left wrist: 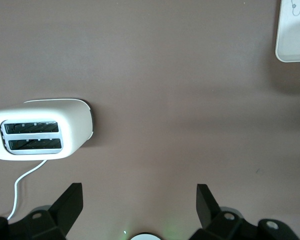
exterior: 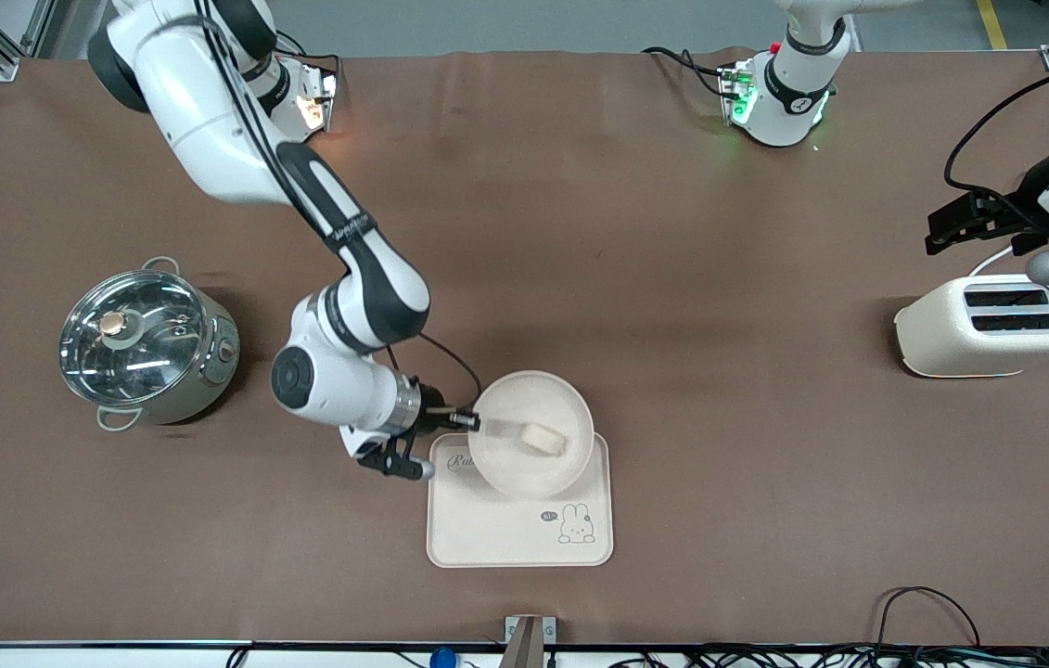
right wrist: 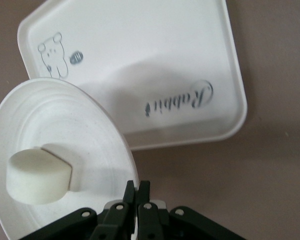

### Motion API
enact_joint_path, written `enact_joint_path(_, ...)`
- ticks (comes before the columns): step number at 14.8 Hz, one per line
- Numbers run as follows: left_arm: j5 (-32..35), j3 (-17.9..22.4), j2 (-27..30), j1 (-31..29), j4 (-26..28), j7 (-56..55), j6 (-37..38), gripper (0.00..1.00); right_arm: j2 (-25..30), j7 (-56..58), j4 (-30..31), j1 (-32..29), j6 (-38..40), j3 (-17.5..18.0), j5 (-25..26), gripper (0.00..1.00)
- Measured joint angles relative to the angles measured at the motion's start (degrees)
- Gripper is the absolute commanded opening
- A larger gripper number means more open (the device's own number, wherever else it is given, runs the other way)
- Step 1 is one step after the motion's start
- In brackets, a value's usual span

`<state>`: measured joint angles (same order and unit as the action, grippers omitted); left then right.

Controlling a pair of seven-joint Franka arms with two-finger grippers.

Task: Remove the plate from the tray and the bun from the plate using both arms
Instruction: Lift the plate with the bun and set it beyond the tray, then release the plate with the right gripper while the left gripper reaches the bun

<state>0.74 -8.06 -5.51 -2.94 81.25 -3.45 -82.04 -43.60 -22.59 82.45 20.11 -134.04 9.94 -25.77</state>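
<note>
The round cream-white plate [exterior: 524,408] is held over the end of the rabbit tray [exterior: 505,533] farther from the front camera. The pale bun [exterior: 543,439] lies in the plate. My right gripper [exterior: 471,421] is shut on the plate's rim at the side toward the right arm's end of the table. In the right wrist view the plate [right wrist: 90,145] carries the bun [right wrist: 37,176], and the gripper [right wrist: 137,186] pinches the rim. My left gripper [left wrist: 139,197] is open and empty, up over the table beside the toaster, waiting.
A cream toaster [exterior: 992,325] stands at the left arm's end of the table; it also shows in the left wrist view [left wrist: 40,129]. A steel pot with a glass lid [exterior: 144,345] stands at the right arm's end. Cables run along the table's front edge.
</note>
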Motion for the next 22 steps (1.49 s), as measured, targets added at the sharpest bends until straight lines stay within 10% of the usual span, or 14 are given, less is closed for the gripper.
enact_joint_path(6,0.0,0.4,-0.7,-0.7,-0.3,0.0,0.0,1.0,10.6,3.9,26.0,0.1,-16.5,5.0,0.0,0.0)
enact_joint_path(15,-0.2,-2.1,-8.7,0.3,4.3,-7.9,-8.2,1.0,10.6,7.2,30.3,0.1,-21.7,5.2,0.0,0.04)
enact_joint_path(18,-0.3,-4.5,-10.1,1.0,9.1,-15.1,-13.8,1.0,9.7,7.3,30.4,0.4,-25.7,5.3,0.0,0.9)
enact_joint_path(22,-0.3,-5.1,-12.0,5.6,12.9,-27.4,-19.6,1.0,8.3,7.2,30.4,0.9,-27.2,5.4,0.0,1.0)
